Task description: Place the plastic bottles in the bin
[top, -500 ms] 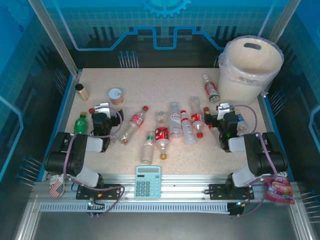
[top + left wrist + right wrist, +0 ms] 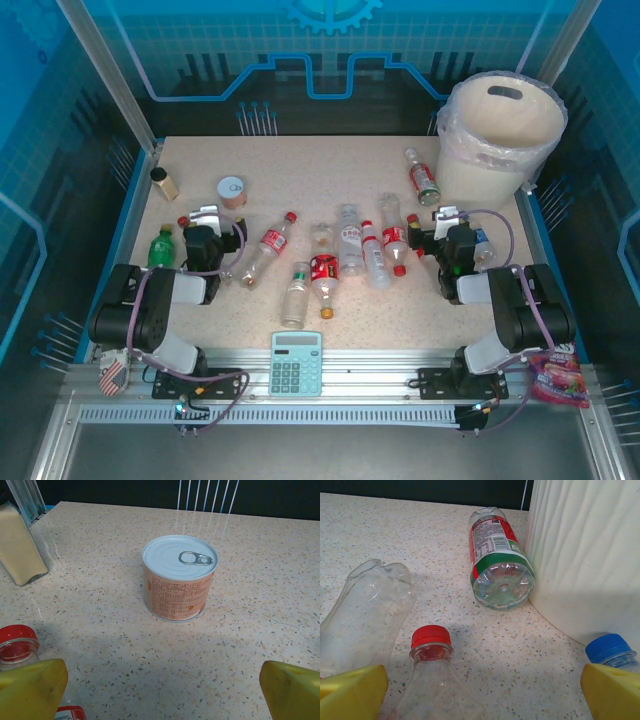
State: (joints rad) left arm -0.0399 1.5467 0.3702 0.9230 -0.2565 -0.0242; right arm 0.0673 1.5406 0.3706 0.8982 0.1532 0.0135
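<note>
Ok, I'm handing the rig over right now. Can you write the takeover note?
Left pincer: open, empty, facing the tin can.
Right pincer: open, empty, a red-capped bottle just ahead of it, ungripped.
Plastic bottles: most lie mid-scene; green bottle far left; labelled bottle lies beside the bin, far right.
Done: no bottle visible in the bin.
Left: every bottle.
</note>
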